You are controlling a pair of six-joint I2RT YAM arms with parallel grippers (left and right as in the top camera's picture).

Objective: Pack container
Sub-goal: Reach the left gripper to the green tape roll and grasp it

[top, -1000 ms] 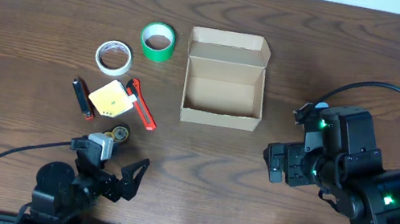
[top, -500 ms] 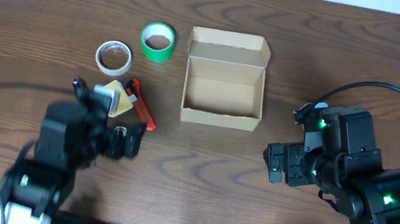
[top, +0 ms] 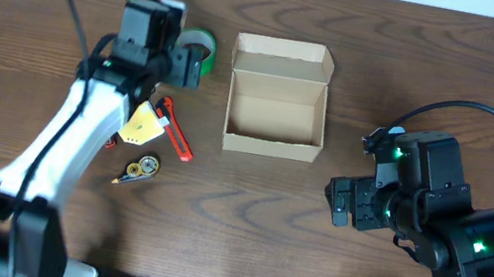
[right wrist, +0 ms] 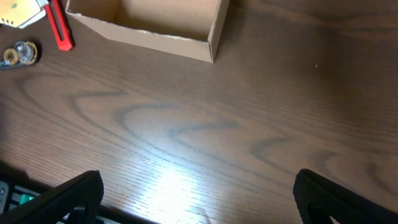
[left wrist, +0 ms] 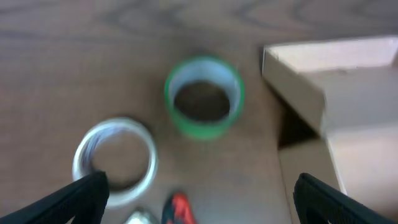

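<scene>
Dark wood table (top: 439, 70) carries, ahead of left gripper (left wrist: 200, 198), green tape roll (left wrist: 204, 96). White tape roll (left wrist: 115, 158) lies by its left finger, open container (left wrist: 336, 81) to its right. Red cutter (top: 175, 129), yellow block (top: 141, 121) and small dispenser (top: 144, 167) lie behind it.

Dark brown wood-grain worktop (top: 439, 70), smooth with a soft sheen; tan rectangular cardboard container (top: 270, 145), matt, with rough cut edges; green tape roll (left wrist: 205, 127), smooth, slightly glossy.

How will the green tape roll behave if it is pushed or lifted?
The green tape roll lies flat, hole up, so a push should slide it, not roll it. It looks stiff and probably light, being a hollow ring.
</scene>
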